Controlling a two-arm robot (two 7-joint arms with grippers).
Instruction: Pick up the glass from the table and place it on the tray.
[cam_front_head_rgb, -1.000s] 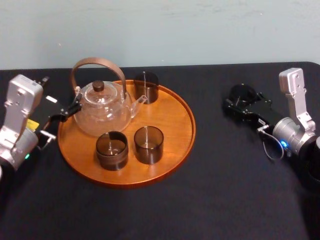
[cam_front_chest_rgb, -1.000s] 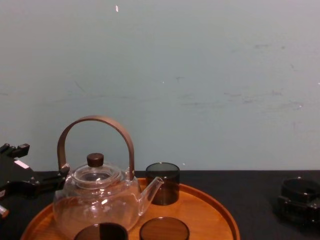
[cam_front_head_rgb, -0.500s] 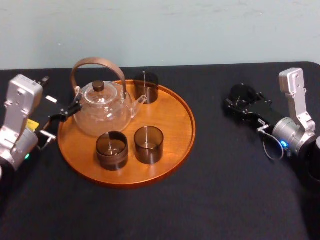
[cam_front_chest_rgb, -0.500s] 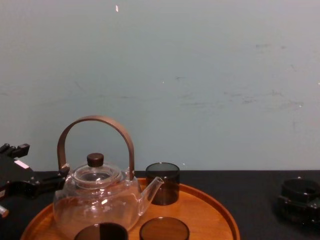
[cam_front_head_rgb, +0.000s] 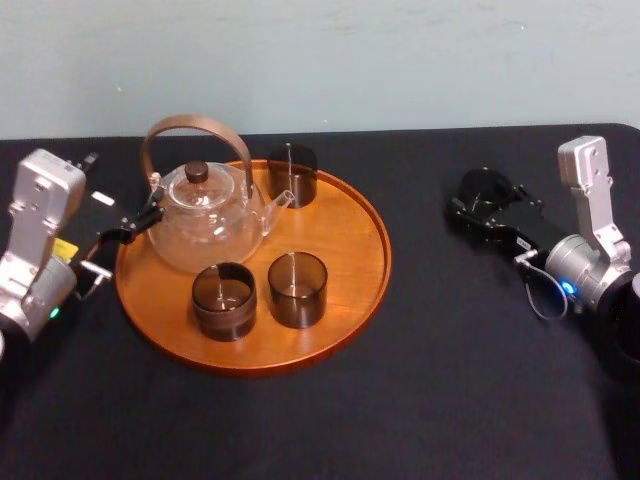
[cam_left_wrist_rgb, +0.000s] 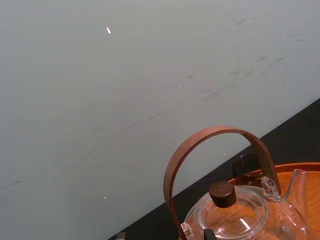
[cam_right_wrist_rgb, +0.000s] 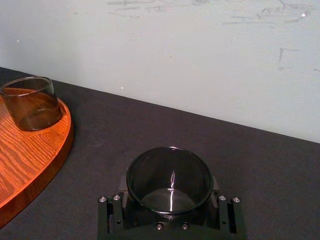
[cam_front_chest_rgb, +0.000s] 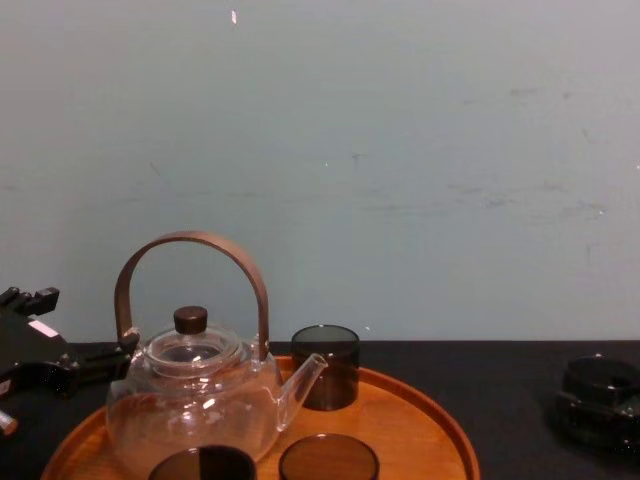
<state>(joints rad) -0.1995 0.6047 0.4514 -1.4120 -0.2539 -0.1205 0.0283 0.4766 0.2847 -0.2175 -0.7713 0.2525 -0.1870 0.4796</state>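
Right wrist view: my right hand (cam_right_wrist_rgb: 169, 187) looks closed on the glass (cam_right_wrist_rgb: 170, 170), on the counter (cam_right_wrist_rgb: 115, 120) at the tray's (cam_right_wrist_rgb: 25, 145) 3 o'clock; left hand (cam_front_head_rgb: 130, 226) idle at 9. Lift and drop-off remain.

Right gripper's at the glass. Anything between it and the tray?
Nothing visible. Bare table lies between the glass at the right gripper and the tray, whose right side is bare wood. Left gripper sits left of the tray.
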